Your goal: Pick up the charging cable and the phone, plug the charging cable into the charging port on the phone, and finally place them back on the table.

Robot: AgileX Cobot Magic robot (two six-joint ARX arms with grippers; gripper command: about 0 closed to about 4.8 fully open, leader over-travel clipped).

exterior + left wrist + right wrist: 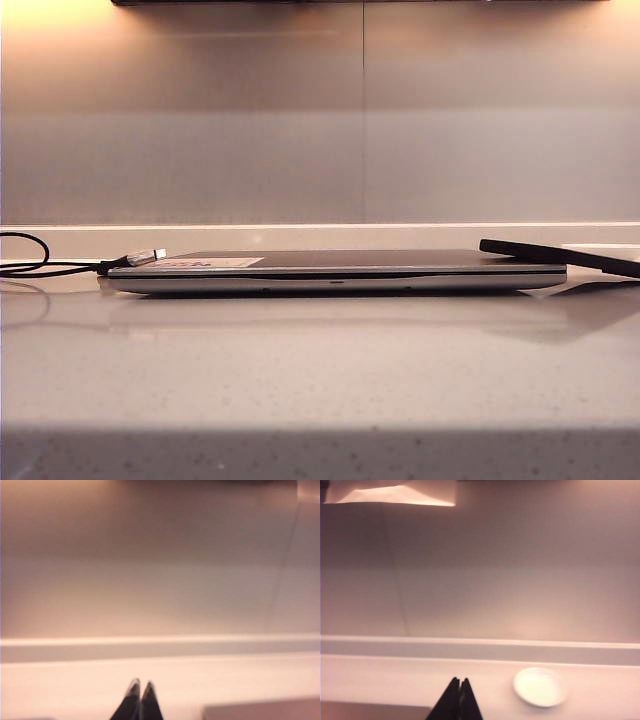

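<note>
both hands, left hand (140, 685) and right hand (459, 682), pressed together, empty, above the glossy table (320, 370).

Left end effector (140, 686), right end effector (459, 682) — black, tapered, pointed.

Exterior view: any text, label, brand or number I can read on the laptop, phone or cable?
None is legible.
Pale rectangular sticker on the wide silver closed laptop: reddish print, too small and edge-on to read.
Thin flat black phone: no marking visible.
Long thin black charging cable: no marking visible.
</note>
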